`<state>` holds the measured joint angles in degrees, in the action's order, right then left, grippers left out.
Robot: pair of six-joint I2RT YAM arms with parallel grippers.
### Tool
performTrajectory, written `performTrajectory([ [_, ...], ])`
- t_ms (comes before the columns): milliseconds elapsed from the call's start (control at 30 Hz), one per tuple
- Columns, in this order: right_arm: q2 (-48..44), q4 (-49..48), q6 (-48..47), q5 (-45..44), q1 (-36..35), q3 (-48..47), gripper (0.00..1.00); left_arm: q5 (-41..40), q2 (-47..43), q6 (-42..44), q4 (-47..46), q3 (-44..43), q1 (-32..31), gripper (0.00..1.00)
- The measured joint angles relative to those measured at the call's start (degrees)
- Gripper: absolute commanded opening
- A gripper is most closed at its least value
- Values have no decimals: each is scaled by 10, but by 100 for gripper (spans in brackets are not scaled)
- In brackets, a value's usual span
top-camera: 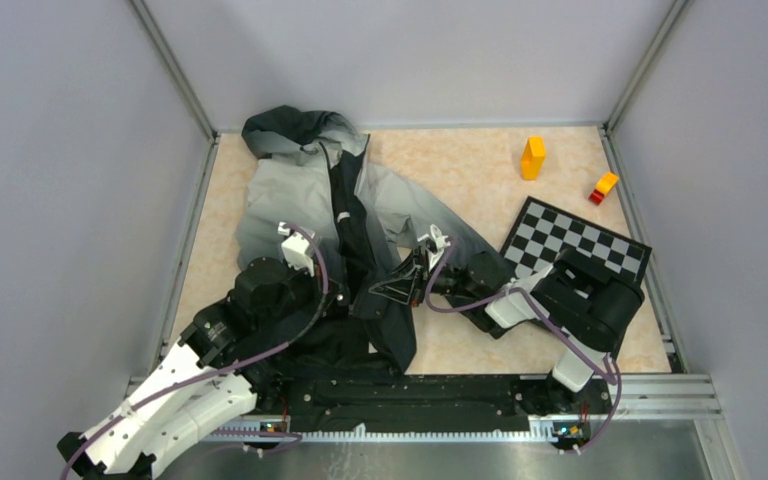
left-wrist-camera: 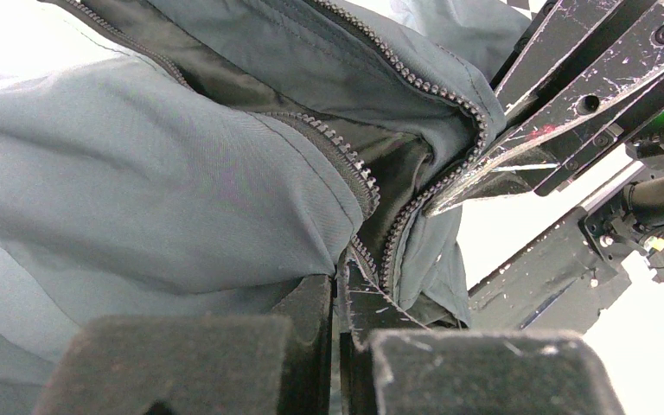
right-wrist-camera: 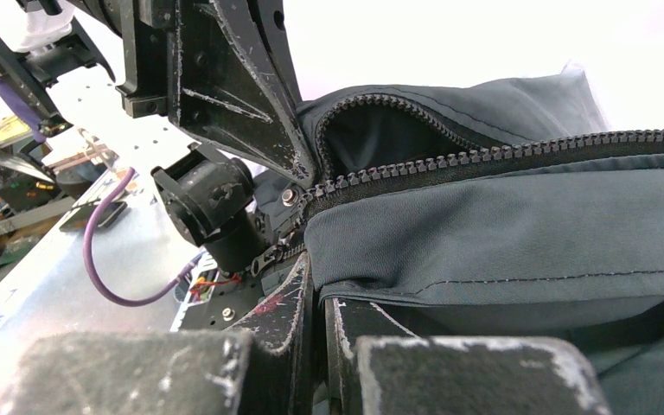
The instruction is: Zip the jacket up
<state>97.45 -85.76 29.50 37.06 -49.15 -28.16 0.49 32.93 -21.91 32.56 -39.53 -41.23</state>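
Observation:
The jacket (top-camera: 300, 190) lies on the table, dark hood at the far end and black hem towards the arms, its front open. My left gripper (top-camera: 348, 298) and right gripper (top-camera: 392, 285) meet at the lower front. In the left wrist view the left gripper (left-wrist-camera: 344, 277) is shut on the jacket's edge beside the open zipper teeth (left-wrist-camera: 415, 216), with the right gripper's fingers (left-wrist-camera: 493, 164) close by. In the right wrist view the right gripper (right-wrist-camera: 316, 281) is shut on the fabric just under the zipper (right-wrist-camera: 484, 156). The slider (right-wrist-camera: 270, 258) hangs just left of it.
A checkerboard (top-camera: 575, 240) lies right of the jacket, partly under the right arm. An orange block (top-camera: 532, 157) and a red-and-yellow block (top-camera: 603, 187) stand at the far right. Grey walls close in three sides. A metal rail (top-camera: 640, 395) runs along the front.

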Motion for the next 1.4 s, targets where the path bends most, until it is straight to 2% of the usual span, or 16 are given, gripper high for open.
performTrajectory([
  [1400, -3, 0, 0, -4, 0, 0, 0, 5, 13, 0, 0, 0, 0, 0],
])
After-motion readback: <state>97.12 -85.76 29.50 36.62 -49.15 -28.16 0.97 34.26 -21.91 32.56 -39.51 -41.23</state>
